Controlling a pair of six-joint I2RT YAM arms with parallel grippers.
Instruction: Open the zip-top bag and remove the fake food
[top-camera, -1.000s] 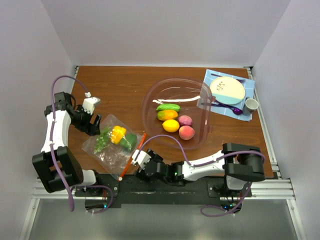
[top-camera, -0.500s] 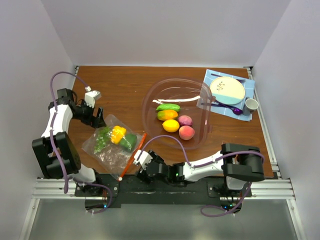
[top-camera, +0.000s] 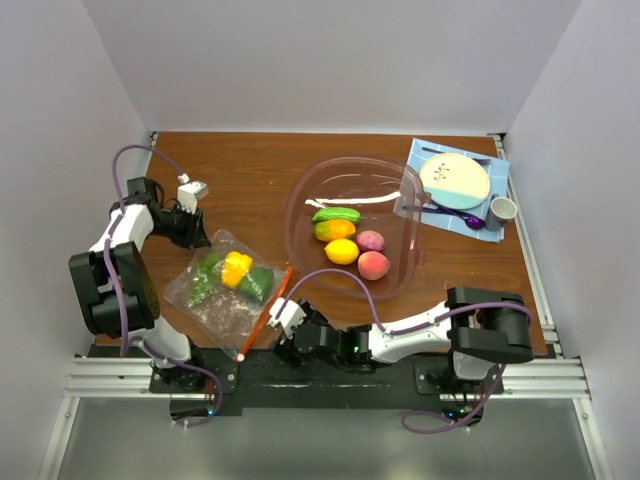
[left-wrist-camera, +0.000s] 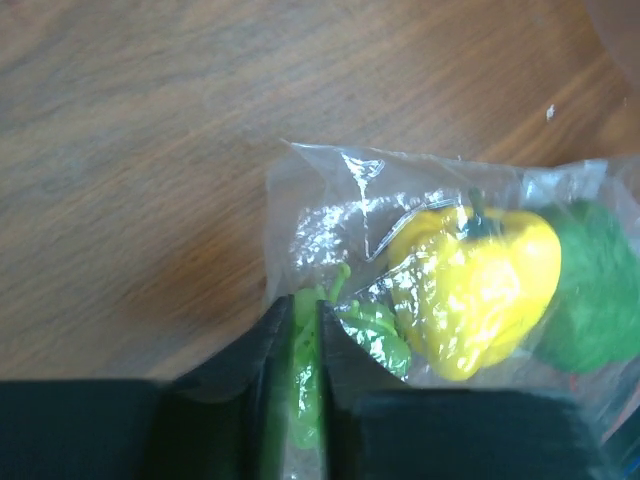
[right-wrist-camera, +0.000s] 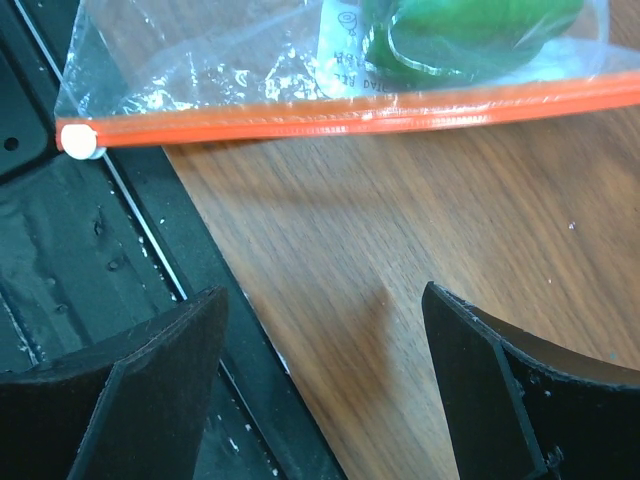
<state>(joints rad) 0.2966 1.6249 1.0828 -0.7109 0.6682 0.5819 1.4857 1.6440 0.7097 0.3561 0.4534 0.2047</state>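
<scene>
Left arm's elbow has swung further back along the left wall over the last second. The left gripper (left-wrist-camera: 300, 312) now sits at the bag's far-left corner, and the bag itself hasn't budged. That gripper is clamped on a fold of the zip-top bag (left-wrist-camera: 330, 200), fingers almost touching, with a bit of the green grapes (left-wrist-camera: 305, 400) squished in the plastic between them. Just past it inside the bag are a yellow pepper (left-wrist-camera: 470, 290) and then a dark green piece (left-wrist-camera: 590, 290).

Right gripper (right-wrist-camera: 322, 300) is spread wide with nothing in it, over bare wood at the table (right-wrist-camera: 400, 230) near edge, just short of the orange zip strip (right-wrist-camera: 350, 110). A white slider (right-wrist-camera: 75, 140) sits at the strip's end over the black rail (right-wrist-camera: 60, 260).

Writing-wise, there's some small print on the bag film. It shows only in the right wrist view and it's too blurry to read.

Only the top camera shows the rest. A clear bowl (top-camera: 300, 205) sits right of the bag with a cucumber (top-camera: 335, 214), mango (top-camera: 335, 230), lemon (top-camera: 342, 251), peach (top-camera: 374, 265) and a purple piece (top-camera: 371, 240) inside. A plate (top-camera: 455, 180) on a blue mat (top-camera: 420, 155) and a cup (top-camera: 503, 209) are at the far right corner.
</scene>
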